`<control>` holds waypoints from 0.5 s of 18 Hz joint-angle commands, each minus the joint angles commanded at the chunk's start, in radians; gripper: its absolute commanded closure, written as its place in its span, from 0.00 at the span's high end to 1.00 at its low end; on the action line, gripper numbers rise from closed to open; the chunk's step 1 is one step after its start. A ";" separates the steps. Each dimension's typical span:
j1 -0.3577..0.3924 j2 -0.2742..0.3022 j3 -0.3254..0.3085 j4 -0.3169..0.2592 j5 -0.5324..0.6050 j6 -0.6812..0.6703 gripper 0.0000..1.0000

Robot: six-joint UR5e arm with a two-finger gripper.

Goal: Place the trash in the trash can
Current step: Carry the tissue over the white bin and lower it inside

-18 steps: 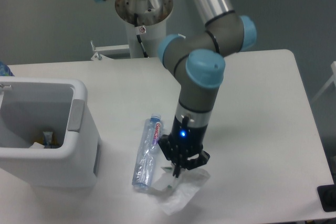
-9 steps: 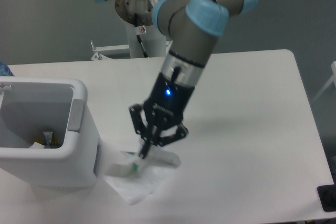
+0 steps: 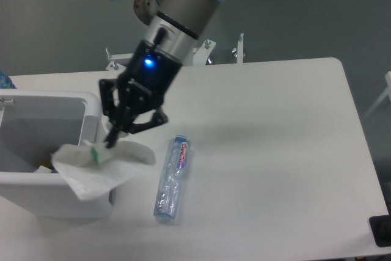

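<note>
The trash can [image 3: 46,197] stands at the left edge of the tabletop [image 3: 275,151], open side up; some items appear to lie inside, too small to identify. The wrapper [image 3: 98,166] hangs over the can's right rim, carried high enough to clear the wall before release. The claw [image 3: 112,142] is clenched on the wrapper's upper edge, fingers angled down toward the opening. The bottle [image 3: 171,178] lies flat just right of the can, not yet collected.
</note>
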 joint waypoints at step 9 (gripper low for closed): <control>-0.054 0.000 -0.020 0.002 0.000 0.003 1.00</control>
